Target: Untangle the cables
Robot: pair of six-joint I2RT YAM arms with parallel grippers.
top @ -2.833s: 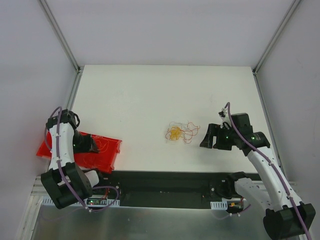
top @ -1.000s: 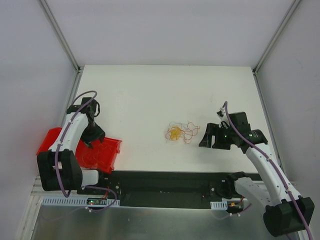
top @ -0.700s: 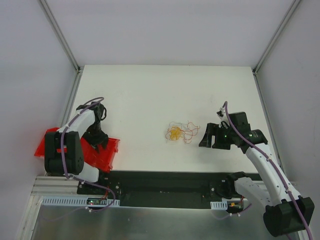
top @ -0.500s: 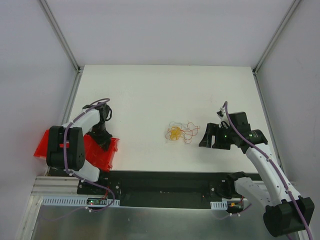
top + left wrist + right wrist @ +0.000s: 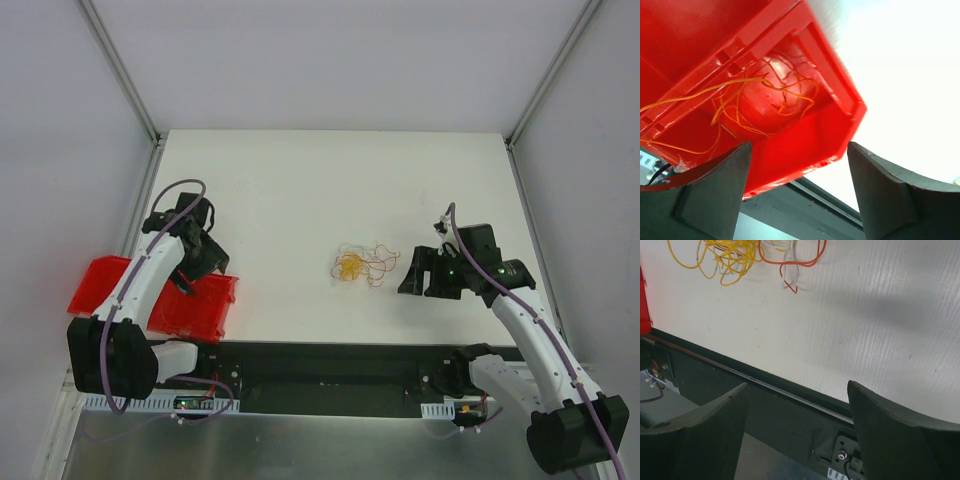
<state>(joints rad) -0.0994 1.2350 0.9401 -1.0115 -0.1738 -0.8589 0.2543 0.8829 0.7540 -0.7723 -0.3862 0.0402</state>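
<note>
The cables [image 5: 362,264] lie as a small tangle of yellow, red and whitish strands on the white table [image 5: 300,190], right of centre. In the right wrist view the yellow strands [image 5: 725,255] and a red strand [image 5: 800,261] lie at the top, well beyond the fingers. My right gripper [image 5: 415,272] stands open just right of the tangle, with nothing in it [image 5: 797,435]. My left gripper [image 5: 197,262] hovers open over the right end of a red bin [image 5: 195,307]. Loose orange-yellow strands [image 5: 765,100] lie inside that bin [image 5: 805,145]; nothing sits between the left fingers [image 5: 799,195].
A black rail [image 5: 330,365] runs along the table's near edge, seen under both wrists [image 5: 765,405]. Metal frame posts [image 5: 120,70] rise at the back corners. The red bin overhangs the table's front left corner.
The left gripper swung over the bin's right end and drew back slightly; its jaws now stand wide. The bin shifted and straightened a little. Right arm and tangle unchanged.
</note>
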